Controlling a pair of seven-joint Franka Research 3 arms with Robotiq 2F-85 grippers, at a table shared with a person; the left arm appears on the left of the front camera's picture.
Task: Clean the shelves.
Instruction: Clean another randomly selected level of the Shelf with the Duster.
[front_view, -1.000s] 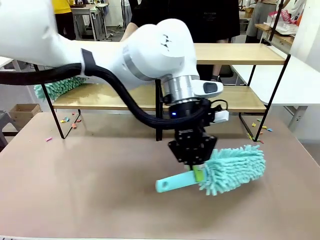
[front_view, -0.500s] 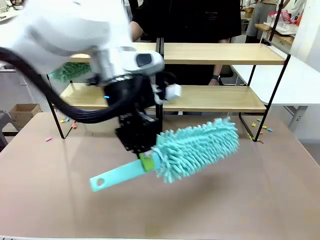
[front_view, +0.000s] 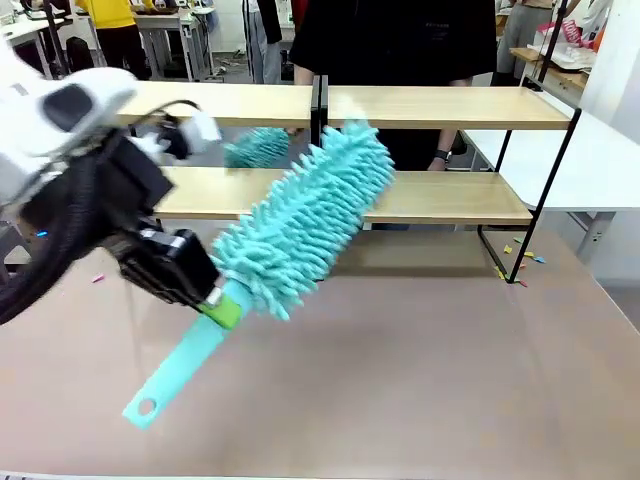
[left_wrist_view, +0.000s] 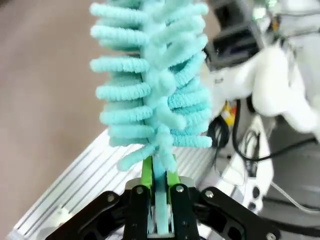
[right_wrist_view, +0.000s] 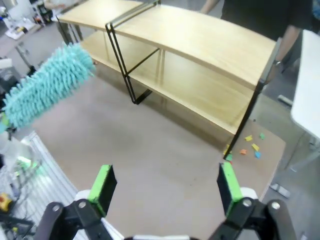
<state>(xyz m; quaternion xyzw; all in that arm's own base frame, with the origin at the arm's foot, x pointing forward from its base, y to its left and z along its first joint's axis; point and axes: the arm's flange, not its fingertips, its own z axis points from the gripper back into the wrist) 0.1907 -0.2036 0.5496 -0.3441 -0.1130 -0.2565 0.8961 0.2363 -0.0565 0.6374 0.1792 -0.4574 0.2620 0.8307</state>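
Note:
My left gripper (front_view: 216, 303) is shut on the handle of a fluffy teal duster (front_view: 305, 215), well above the table's left half. The duster tilts up and to the right, and its tip overlaps the shelves (front_view: 450, 107) near their black middle post. In the left wrist view the green fingers (left_wrist_view: 146, 172) clamp the handle below the duster head (left_wrist_view: 152, 85). A second teal duster (front_view: 258, 148) shows between the two tiers, left of the middle. My right gripper (right_wrist_view: 165, 185) hangs open and empty high above the table, looking down on the shelves (right_wrist_view: 200, 45) and the held duster (right_wrist_view: 47, 87).
A person in black stands behind the shelves. Small coloured paper scraps (front_view: 525, 256) lie by the right shelf leg, and more scraps (front_view: 132, 240) by the left leg. A white table (front_view: 600, 170) stands to the right. The beige tabletop (front_view: 450, 380) spreads in front.
My left arm has swung from the table's middle to the left, lifting the duster so its head points up at the shelves. The second duster has moved right along the shelf.

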